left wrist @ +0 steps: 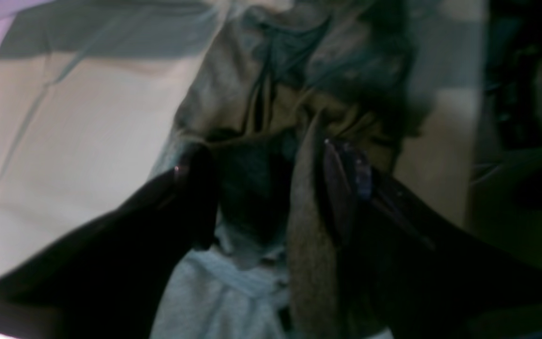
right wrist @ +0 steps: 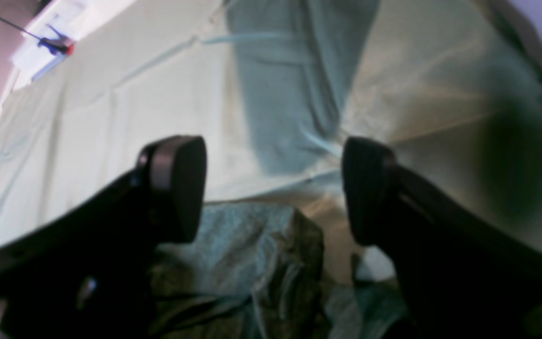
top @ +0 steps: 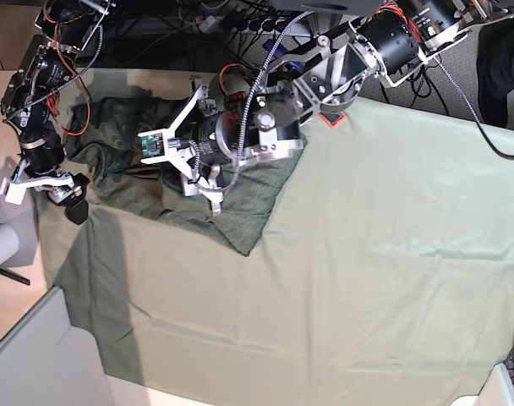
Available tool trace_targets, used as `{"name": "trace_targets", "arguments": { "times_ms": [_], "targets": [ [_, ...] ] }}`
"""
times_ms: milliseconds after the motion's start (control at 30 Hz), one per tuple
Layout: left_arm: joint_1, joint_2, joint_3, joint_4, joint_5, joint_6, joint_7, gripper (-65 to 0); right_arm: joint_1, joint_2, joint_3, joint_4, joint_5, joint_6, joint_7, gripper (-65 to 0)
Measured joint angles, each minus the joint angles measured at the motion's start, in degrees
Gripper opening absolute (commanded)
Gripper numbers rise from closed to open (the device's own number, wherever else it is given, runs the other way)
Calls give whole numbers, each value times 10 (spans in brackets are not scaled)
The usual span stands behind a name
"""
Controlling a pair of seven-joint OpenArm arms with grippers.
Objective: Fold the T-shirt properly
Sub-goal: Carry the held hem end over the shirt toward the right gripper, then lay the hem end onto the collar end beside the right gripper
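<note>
Bunching in the upper left of the base view, the T-shirt [top: 232,203] lies crumpled on the pale sheet [top: 367,254]. The left gripper [left wrist: 271,183] stands wide with folds between its fingers, probably seeking an edge; the right gripper [right wrist: 271,188] hangs wide and empty at the shirt's edge.

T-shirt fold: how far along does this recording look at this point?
Early. Done: little; the T-shirt lies bunched and rumpled on the pale cloth sheet, with no flat fold visible. In hand: the left pincer is open over rumpled fabric, gripping nothing; the right pincer is open at the shirt's edge. Left: spreading it flat and every fold.
</note>
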Motion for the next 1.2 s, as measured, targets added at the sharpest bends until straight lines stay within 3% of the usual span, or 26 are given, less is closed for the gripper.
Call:
{"name": "trace_targets", "arguments": {
  "times_ms": [133, 267, 400, 500, 700, 767, 833, 933, 1033, 1200],
  "targets": [
    [-2, 0, 24, 0, 17, 1, -39, -272, 0, -2, 0, 0, 0, 0, 0, -207],
    [-4, 0, 49, 0, 19, 0, -40, -272, 0, -5, -1, 0, 29, 1, -3, -207],
    [-7, 0, 50, 0, 21, 1, -40, -272, 26, -13, -2, -1, 83, 15, -72, -207],
    [-7, 0, 50, 0, 16, 1, -40, -272, 63, -13, -2, -1, 130, 41, -82, -207],
    [-8, 0, 51, -46, 16, 2, -62, -272, 97, -10, -57, 0, 191, 48, -129, -211],
    [-7, 0, 51, -73, 29, 2, -80, -272, 97, -10, -101, 0, 213, 49, -140, -284],
    [-7, -1, 50, -87, 51, 2, -84, -272, 98, -13, -136, 0, 208, 50, -143, -433],
    [-10, -1, 50, -87, 56, 47, -86, -272, 97, -14, -162, 0, 191, 51, -130, -650],
    [-19, -1, 50, -87, 56, 55, -87, -272, 97, -11, -165, 0, 209, 51, -127, -650],
    [-18, -1, 50, -87, 55, 56, -87, -272, 97, -12, -168, 0, 254, 52, -195, -650]
  ]
}}
